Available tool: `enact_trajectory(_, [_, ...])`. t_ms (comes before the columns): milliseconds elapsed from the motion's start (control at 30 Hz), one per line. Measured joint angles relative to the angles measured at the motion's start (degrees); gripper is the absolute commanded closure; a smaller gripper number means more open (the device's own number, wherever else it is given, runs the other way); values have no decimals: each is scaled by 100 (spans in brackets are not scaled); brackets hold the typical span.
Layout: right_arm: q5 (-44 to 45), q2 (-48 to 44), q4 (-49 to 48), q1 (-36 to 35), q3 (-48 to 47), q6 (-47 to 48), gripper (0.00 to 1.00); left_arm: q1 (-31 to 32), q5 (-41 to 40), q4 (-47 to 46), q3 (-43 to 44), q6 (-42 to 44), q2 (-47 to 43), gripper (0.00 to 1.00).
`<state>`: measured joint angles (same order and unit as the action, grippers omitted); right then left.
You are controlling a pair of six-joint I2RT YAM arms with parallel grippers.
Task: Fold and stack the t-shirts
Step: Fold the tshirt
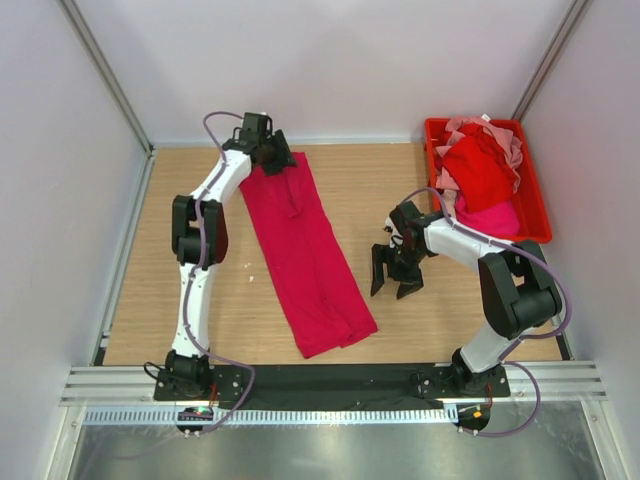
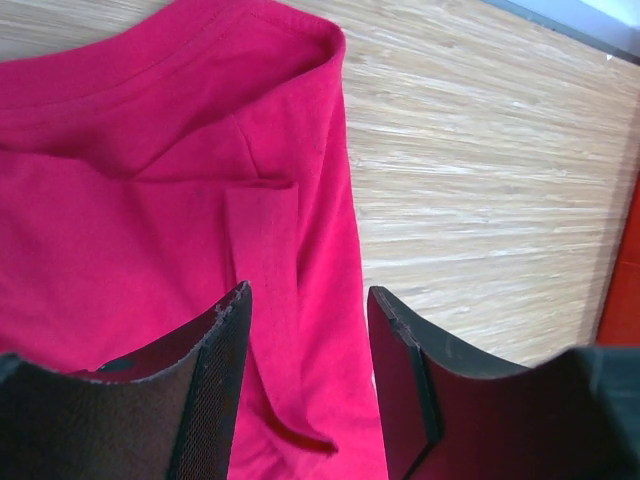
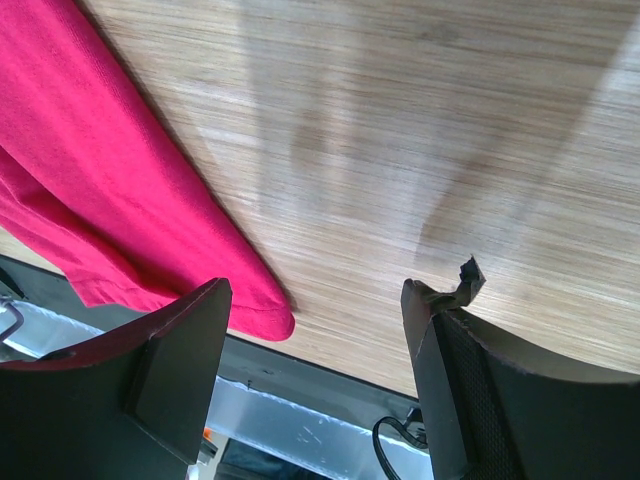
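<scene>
The right gripper (image 3: pixel 315 290) hovers with its fingers spread wide and nothing between them. Bare wood-grain table (image 1: pixel 400 180) lies under them, and the near hem of the crimson t-shirt (image 1: pixel 305 250) is just to their left. A closing pinch from there would likely catch air, or only the top layer of this thin, limp jersey, and the long lengthwise fold would spill open.

Farther off, the left gripper (image 2: pixel 308 292) stands half parted over the ribbed collar, clamping nothing. I cannot tell whether its tips touch the cloth. A tucked sleeve flap lies right below them and may slip out if dragged.

Beyond the right fingers, a rigid red bin (image 1: pixel 535 200) holds a crumpled heap of shirts (image 1: pixel 480 170).
</scene>
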<state>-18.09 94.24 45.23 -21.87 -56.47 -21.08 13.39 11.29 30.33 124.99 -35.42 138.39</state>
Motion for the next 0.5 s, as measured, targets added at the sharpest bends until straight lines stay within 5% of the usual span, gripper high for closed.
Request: enact_trajectory(500, [0,17,20,24,-13,-4,24,20,-81,-260,-227,-31,225,53])
